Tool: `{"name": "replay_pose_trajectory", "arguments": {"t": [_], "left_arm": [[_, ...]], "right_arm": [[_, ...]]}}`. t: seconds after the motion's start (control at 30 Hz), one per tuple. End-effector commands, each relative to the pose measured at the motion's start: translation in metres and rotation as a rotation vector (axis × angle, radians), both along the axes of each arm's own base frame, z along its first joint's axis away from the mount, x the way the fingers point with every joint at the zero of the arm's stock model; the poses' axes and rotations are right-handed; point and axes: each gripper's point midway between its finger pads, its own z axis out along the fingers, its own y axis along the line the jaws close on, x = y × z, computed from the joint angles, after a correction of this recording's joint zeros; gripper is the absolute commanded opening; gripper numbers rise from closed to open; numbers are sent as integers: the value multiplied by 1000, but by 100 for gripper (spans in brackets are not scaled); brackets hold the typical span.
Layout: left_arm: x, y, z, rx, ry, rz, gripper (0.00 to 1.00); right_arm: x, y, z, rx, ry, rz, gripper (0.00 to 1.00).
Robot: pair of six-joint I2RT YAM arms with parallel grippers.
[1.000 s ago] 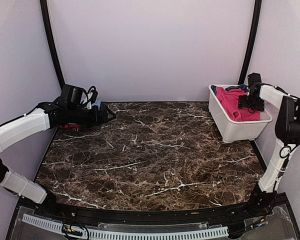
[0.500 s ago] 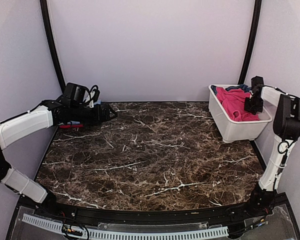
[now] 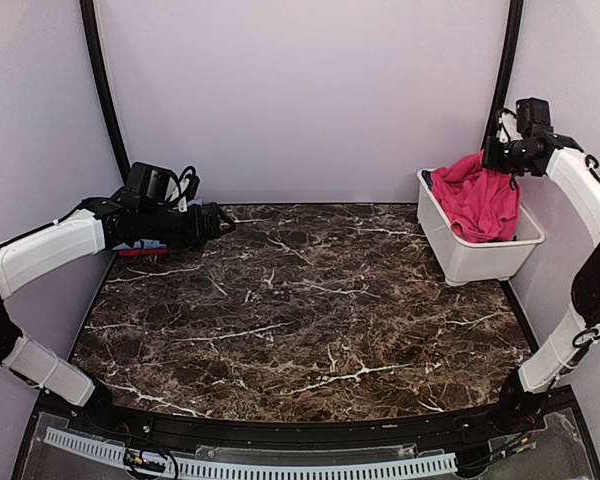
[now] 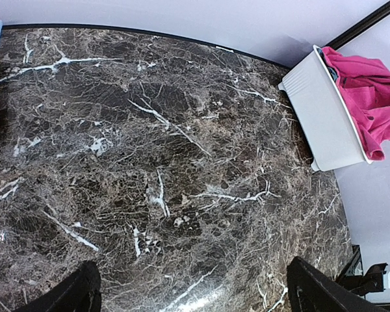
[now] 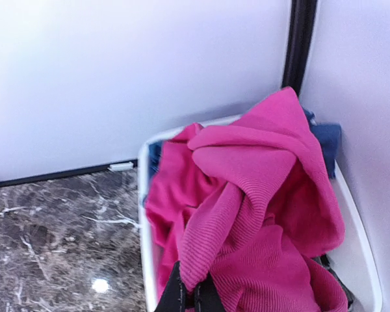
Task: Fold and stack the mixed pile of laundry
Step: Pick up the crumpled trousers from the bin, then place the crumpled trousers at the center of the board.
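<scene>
Magenta garment [image 3: 477,200] within the right gripper [image 5: 190,296] (above the tub [image 3: 475,262])

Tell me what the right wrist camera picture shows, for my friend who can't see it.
The right fingers pinch a fold of a big pink garment at the bottom of the picture, holding it up over a white tub. Blue cloth peeks out behind it, and a dark marble table lies to the left.
</scene>
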Motion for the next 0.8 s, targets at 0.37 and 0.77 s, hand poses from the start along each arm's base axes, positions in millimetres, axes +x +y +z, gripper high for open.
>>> {"name": "replay_pose_trajectory", "arguments": {"t": [0.37, 0.77], "left_arm": [[-7, 0, 29, -62, -62, -7, 99], [-4, 16, 45, -53, -97, 73, 99]], "right_arm": [[-135, 159, 288, 154, -666, 608, 0], [-226, 252, 356, 391, -822, 1083, 0]]}}
